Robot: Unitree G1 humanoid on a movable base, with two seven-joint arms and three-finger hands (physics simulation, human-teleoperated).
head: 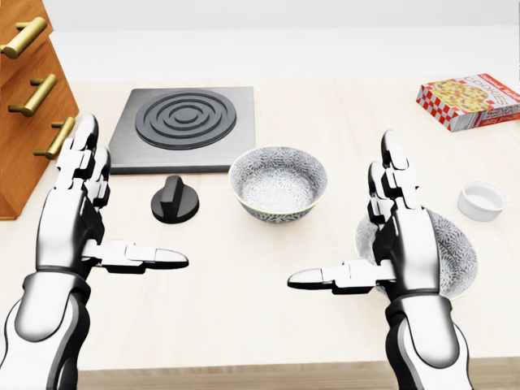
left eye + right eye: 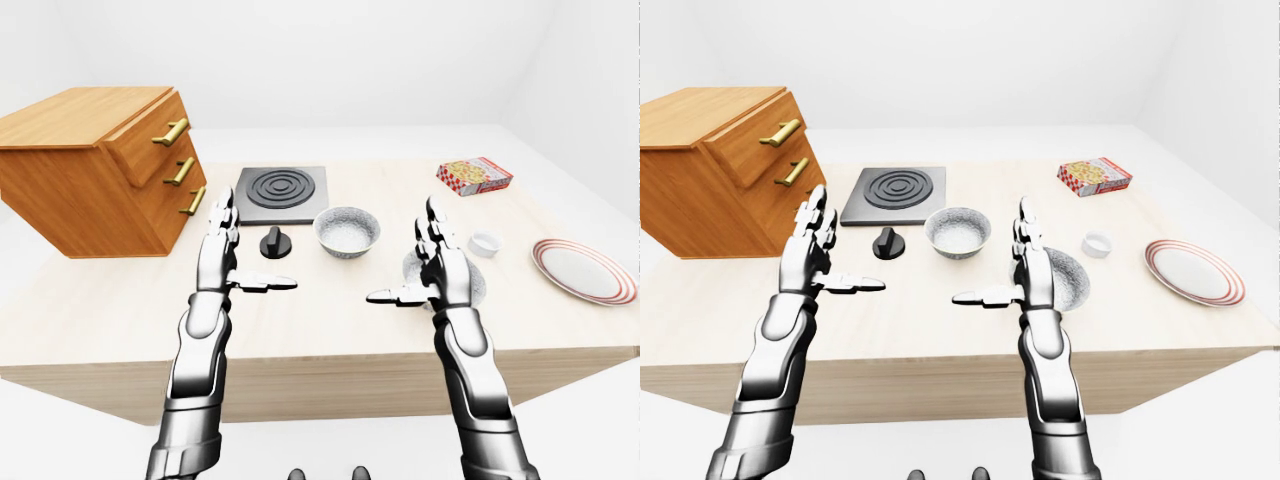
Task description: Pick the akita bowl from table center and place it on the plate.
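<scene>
Aim matters: left hand [image 1: 73, 219] and right hand [image 1: 406, 252] both hover spread and empty, so the right should cross toward the head view's left to the akita bowl [image 1: 278, 184] at table centre, not the similar bowl [image 1: 457, 256] beneath it.

**Grey Filigree, Red Rings, Warm Wood**

The akita bowl [image 1: 278, 185], centre of the head view, bears a fine grey-on-white pattern. Upper right sits a red-and-white checked box [image 1: 471, 99]. In the left-eye view, the plate [image 2: 583, 270] at far right is white ringed with red stripes. The upper-left cabinet [image 2: 90, 170] is orange-brown wood with brass handles [image 2: 171, 132].
</scene>
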